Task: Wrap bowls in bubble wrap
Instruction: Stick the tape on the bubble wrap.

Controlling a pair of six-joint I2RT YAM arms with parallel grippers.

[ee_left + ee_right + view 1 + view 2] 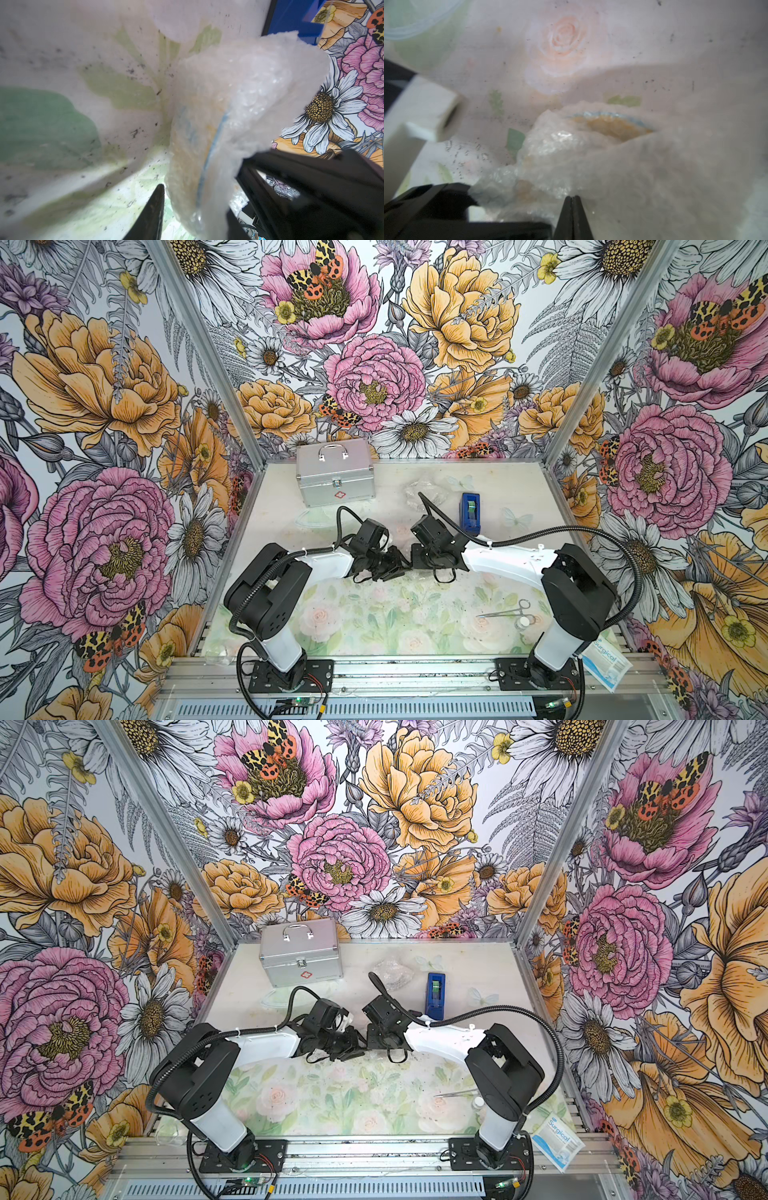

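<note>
bubble wrap (249,87) is bunching around a bowl (612,126), whose blue rim and yellow inside are showing through it. this bundle is sitting near the middle of the table (374,622), hidden under both wrists in both top views. left gripper (202,174) is grasping the wrapped bowl across its sides. right gripper (572,197) is clenching tight at the wrap's edge; whether any film is caught in it, i cannot tell.

Overhead stereo pair, two close wrist views
</note>
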